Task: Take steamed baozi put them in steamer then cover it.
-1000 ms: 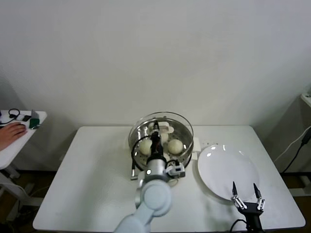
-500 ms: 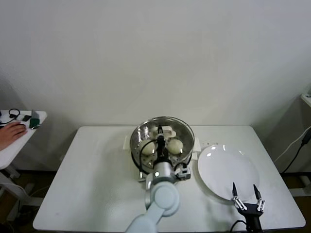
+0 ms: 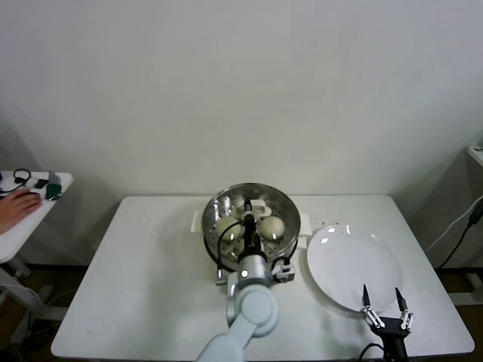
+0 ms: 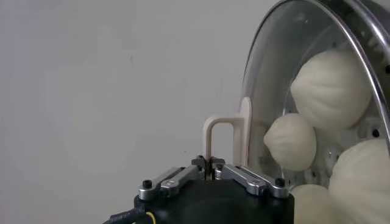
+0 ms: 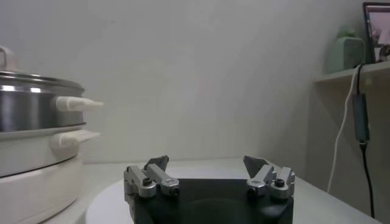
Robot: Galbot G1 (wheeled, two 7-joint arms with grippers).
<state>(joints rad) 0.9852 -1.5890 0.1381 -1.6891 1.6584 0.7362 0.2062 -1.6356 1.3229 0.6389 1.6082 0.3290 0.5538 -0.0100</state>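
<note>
Four cream-white steamed baozi sit inside the shiny steel steamer mid-table, and the round clear glass cover, tilted up a second ago, has dropped level onto its rim. Left gripper stays pinched tight on the cover's cream handle. Right gripper waits near-right, jaws wide, empty, by the flat white plate.

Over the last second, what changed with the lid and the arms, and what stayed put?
The left pincer, shut on the cover's handle, carried the cover from tilted and raised toward the left down onto the steamer, where it now sits roughly centred over the baozi. Still gripped, not let go. The right pincer stayed open by the white plate.
</note>
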